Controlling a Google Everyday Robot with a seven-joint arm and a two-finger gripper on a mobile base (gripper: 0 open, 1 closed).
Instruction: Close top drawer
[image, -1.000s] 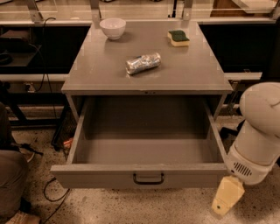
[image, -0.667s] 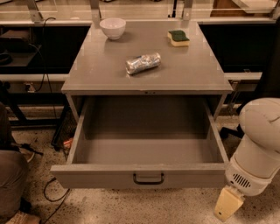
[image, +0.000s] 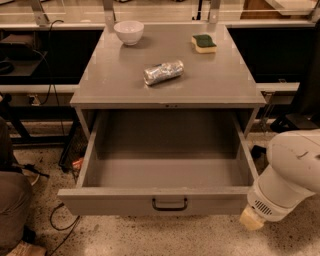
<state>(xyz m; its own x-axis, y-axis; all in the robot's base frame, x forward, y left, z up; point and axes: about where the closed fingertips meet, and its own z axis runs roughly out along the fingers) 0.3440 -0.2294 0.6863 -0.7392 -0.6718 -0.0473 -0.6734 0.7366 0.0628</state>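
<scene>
The top drawer (image: 125, 202) is pulled far out of the grey cabinet, its deep box open to view. Its flat front panel faces me, with a small dark loop handle (image: 170, 204) at the centre. My gripper (image: 251, 220) shows only as a cream tip under the white arm (image: 290, 175). It sits low at the right, just beside the right end of the drawer's front panel. I cannot tell whether it touches the panel.
On the cabinet top (image: 110, 85) stand a white bowl (image: 129, 31), a foil-wrapped roll (image: 163, 72) and a green-topped sponge (image: 204, 43). Cables lie on the speckled floor at the left, near a dark shape (image: 12, 210). Dark shelving runs behind.
The white arm has come down at the right. The gripper tip has shifted slightly left, toward the drawer front's right corner, and less of it shows. The drawer has not moved.
</scene>
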